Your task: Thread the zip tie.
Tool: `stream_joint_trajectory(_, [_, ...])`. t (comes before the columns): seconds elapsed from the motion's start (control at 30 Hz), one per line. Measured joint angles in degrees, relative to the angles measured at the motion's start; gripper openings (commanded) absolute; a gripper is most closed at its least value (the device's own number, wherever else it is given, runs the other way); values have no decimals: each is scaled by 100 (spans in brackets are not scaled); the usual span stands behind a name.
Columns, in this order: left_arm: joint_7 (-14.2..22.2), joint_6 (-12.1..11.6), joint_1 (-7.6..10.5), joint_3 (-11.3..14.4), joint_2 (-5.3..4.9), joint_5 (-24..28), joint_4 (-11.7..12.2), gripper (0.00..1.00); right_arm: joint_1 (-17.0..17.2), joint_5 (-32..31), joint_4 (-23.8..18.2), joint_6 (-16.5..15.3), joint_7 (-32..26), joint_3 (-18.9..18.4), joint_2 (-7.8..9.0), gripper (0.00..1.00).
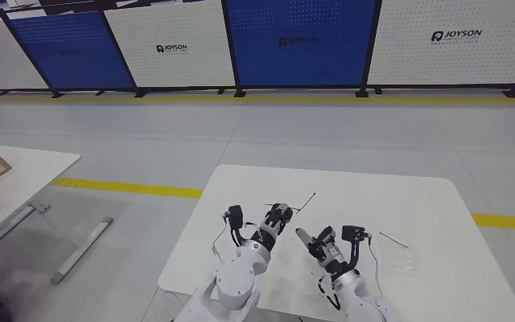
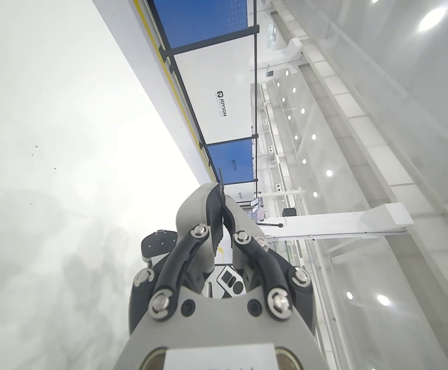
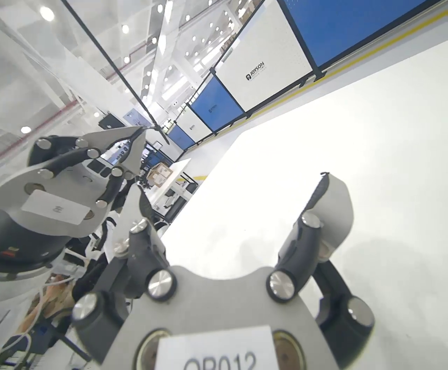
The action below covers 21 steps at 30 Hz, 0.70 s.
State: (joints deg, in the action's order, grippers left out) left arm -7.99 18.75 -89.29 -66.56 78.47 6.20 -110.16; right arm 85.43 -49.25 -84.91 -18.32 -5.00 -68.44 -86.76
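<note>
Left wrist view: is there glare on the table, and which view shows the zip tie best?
Left wrist view: the white table glares toward its far edge, and the zip tie is a dark sliver between the left gripper's shut fingers. Right wrist view shows it best, a dark line against the bright ceiling.

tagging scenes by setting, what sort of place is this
Probably a factory or industrial test hall: blue and white perforated partition panels, a yellow floor line, and high ceiling lights.

This is a large industrial hall. Blue and white perforated partition panels (image 1: 302, 40) fence a grey floor (image 1: 322, 133) with a yellow line (image 1: 129, 187), under high ceiling lights (image 3: 47, 13).
</note>
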Motion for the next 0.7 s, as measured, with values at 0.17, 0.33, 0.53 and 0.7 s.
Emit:
stream_joint_trajectory(0.17, [27, 76, -55, -42, 2, 199, -64, 0, -132, -1449, 54, 683, 335, 162, 38, 100])
stream_joint_trajectory(0.33, [26, 73, -62, -44, 1, 213, -62, 0, -130, -1459, 48, 703, 336, 169, 37, 100])
stream_joint_trajectory(0.53, [69, -12, -54, -25, 7, 297, -40, 0, -164, -1241, 41, 347, 306, 146, 58, 100])
stream_joint_trajectory(0.7, [122, -62, -51, -52, 11, 461, -66, 0, -139, -1343, 59, 475, 761, 24, 83, 100])
